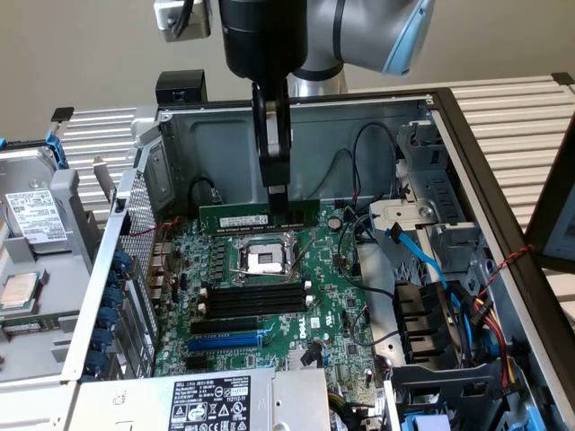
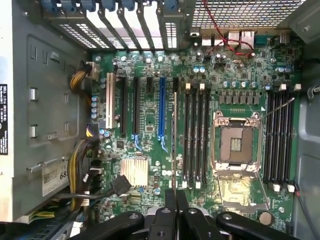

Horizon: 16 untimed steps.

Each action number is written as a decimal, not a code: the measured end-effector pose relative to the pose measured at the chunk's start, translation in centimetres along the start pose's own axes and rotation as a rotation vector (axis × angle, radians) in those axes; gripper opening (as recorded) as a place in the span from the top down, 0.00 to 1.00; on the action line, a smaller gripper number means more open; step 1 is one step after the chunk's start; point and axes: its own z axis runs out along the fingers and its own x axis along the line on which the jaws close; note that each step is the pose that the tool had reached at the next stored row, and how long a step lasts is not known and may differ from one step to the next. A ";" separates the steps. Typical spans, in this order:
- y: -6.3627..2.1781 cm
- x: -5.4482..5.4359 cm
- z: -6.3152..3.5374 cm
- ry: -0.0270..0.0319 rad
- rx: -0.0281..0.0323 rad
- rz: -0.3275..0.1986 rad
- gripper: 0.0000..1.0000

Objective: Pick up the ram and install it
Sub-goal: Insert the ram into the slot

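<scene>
The gripper (image 1: 278, 205) is closed on the ram (image 1: 234, 218). It pinches the top edge a little toward the exterior view's right of the stick's middle. The ram hangs on edge and level. It is clear of the board (image 1: 332, 323) and touches nothing but the fingers.

Its long axis runs across the exterior view from left to right, parallel to the bank of four black slots (image 1: 256, 296). Judged from this, no turn about the vertical is needed; what is left is a sideways offset and the height.

In the wrist view the ram (image 2: 174, 145) shows edge-on as a thin line running straight out from the gripper (image 2: 175, 200). There it lies just beside the near bank of slots (image 2: 196, 135), on the side of the blue slot (image 2: 161, 110), and lines up with them end to end.

Because the stick is held aloft, I cannot tell which slot is directly under it. In the exterior view it appears over the far edge of the socket (image 1: 268, 260), not over the near bank.

Past the socket (image 2: 236, 145) stands a second bank of black slots (image 2: 280, 135), also parallel to the ram. Beyond that rises the case wall (image 1: 359, 135), well apart from the stick.
</scene>
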 end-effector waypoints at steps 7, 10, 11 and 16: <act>0.06 -0.8 1.21 0.0007 -0.0016 0.020 0.88; 0.09 -1.0 1.74 0.0014 -0.0029 0.035 0.88; 0.10 -1.1 1.92 0.0016 -0.0033 0.040 0.88; 0.14 -1.5 2.78 0.0027 -0.0052 0.063 0.88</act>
